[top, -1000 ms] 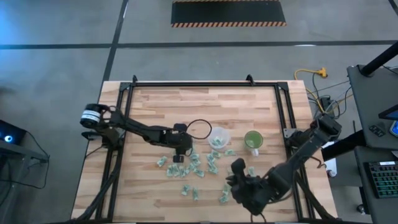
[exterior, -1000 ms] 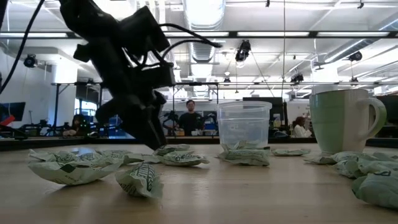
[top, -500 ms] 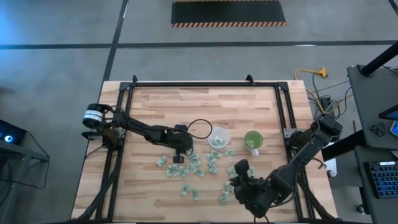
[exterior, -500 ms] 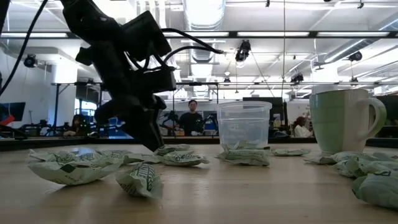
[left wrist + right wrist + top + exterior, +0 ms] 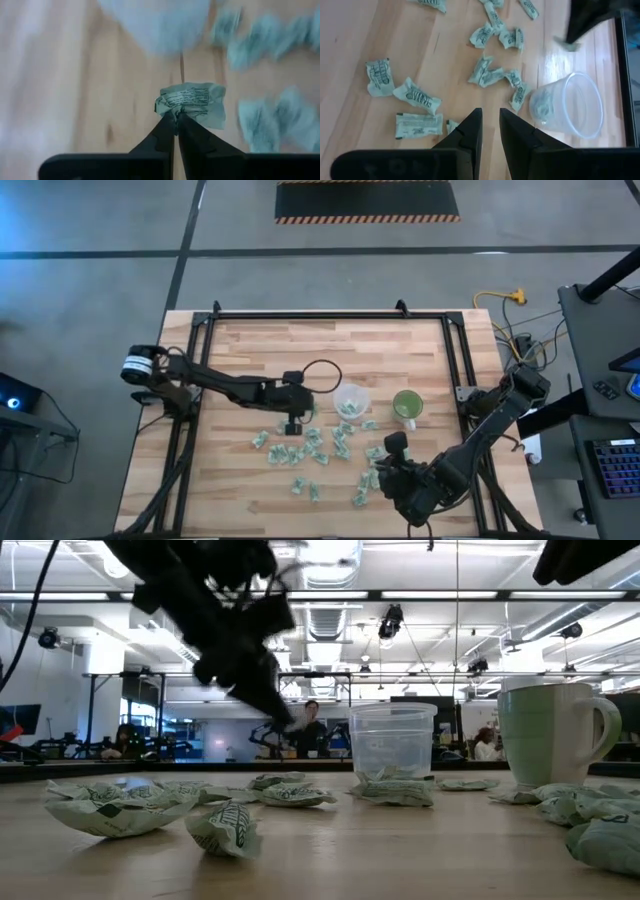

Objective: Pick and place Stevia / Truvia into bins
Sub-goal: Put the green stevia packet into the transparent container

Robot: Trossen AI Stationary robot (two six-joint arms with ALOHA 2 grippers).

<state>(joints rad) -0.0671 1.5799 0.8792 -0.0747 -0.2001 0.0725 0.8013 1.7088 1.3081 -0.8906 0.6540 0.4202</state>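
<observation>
The left pincer [image 5: 176, 119] was clenched on a crumpled pale green and white paper sachet [image 5: 192, 102], held above the wooden surface [image 5: 260, 350] just beside the clear translucent plastic cup [image 5: 351, 401]. The right pincer [image 5: 490, 131] was parted, nothing between its fingers, near the loose sachets [image 5: 417, 96] beside that cup.

sachets [image 5: 315, 442] crowd cups [image 5: 350, 401], far tabletop [image 5: 330, 345] bare

Dark print covers the crumpled sachet [image 5: 192, 102] at the centre of the left wrist view and the sachets [image 5: 417, 96] scattered at the right wrist view's left, none of it legible.
</observation>
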